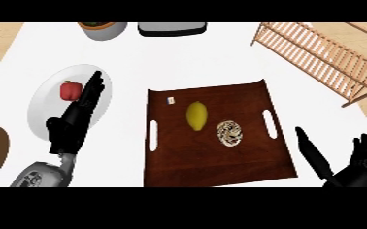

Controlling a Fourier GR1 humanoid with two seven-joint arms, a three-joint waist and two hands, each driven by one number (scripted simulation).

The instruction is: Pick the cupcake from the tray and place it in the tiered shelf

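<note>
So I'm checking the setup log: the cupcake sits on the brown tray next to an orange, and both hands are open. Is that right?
Not quite. In the head view the cupcake sits on the brown tray next to a lemon, not an orange. Both the left hand and the right hand are open.

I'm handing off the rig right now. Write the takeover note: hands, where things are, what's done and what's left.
Left hand: open, fingers straight, lying over the white plate beside the red pepper; holds nothing.
Right hand: open at the lower right edge, just right of the tray; holds nothing.
Cupcake: on the tray, right of the lemon, untouched.
Tiered shelf: wooden, upper right of the counter; nothing seen in it.
Done: nothing yet.
Left: grasp the cupcake, probably with the right hand, lift it and place it in the shelf.
</note>
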